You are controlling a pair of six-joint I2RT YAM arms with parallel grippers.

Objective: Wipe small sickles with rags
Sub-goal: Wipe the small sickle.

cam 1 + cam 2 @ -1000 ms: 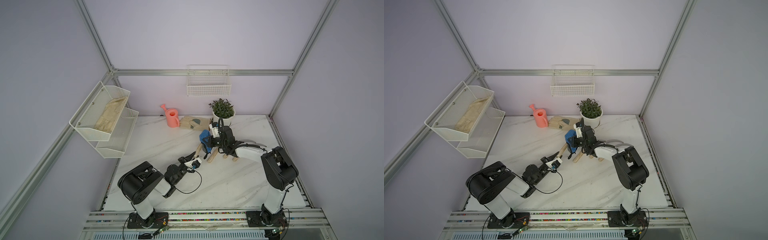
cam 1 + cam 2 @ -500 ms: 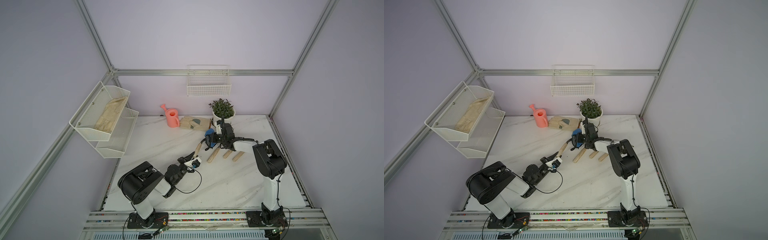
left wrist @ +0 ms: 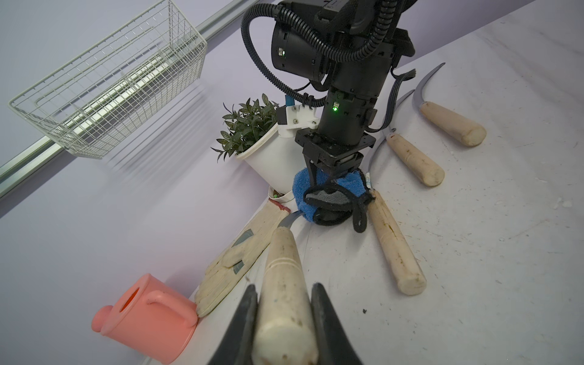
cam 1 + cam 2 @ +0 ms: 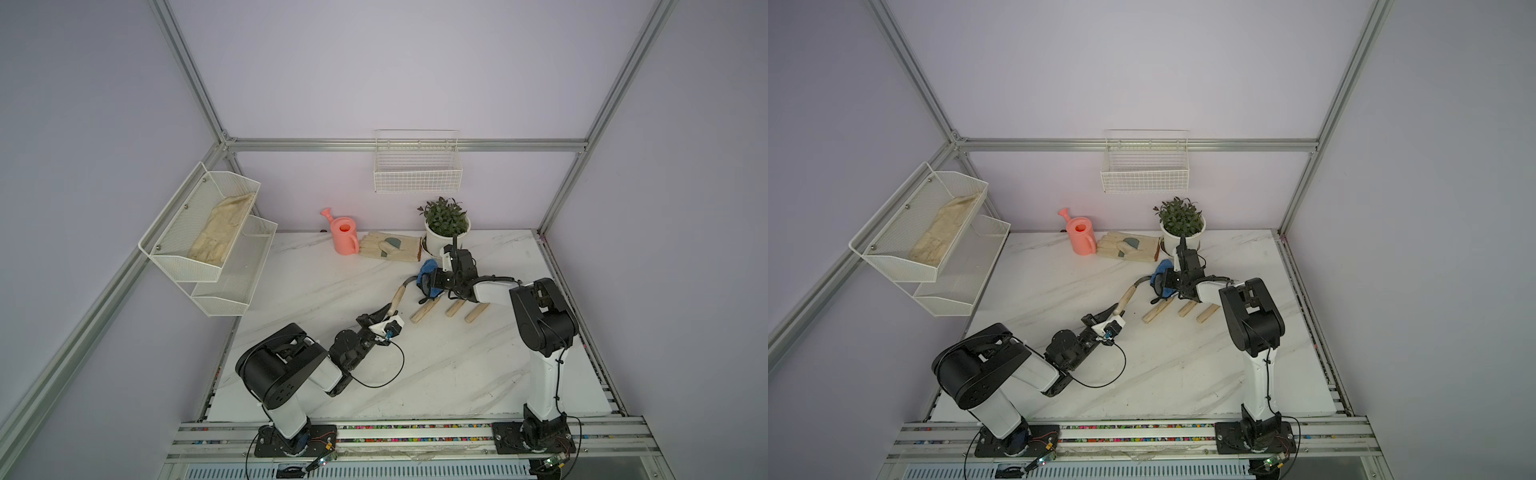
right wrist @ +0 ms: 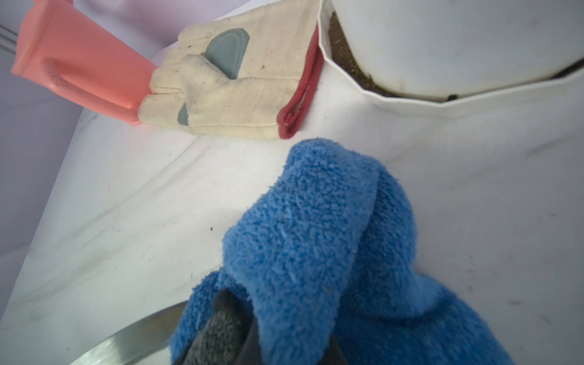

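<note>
Left of centre in a top view, the left gripper [image 4: 390,311] is clamped on the butt of a small sickle [image 4: 400,296]. Its pale handle slants up toward the middle of the frame. The left wrist view shows both jaws pressed flat against the wood.

At centre, the grey blade [image 5: 126,343] curves into the blue rag [image 4: 428,269]. The right gripper [image 4: 433,283] holds the rag bunched tight between its closed fingertips.

The step in hand looks to be the wipe itself. It would go best with the left arm holding the handle dead steady. The right should draw the cloth along the blade's curve toward the tip, pressing lightly and following the arc, so the plush does not snag on the edge.

The rag sits right at the right gripper's tips and wraps them. The blade vanishes beneath it, so cloth and metal appear to be touching.

Just below and right of that gripper, three more sickles [image 4: 455,308] lie side by side on the marble table [image 4: 457,374]. The nearest handle [image 3: 392,240] is just beside the rag's dark trim, so there is little room there.
</note>
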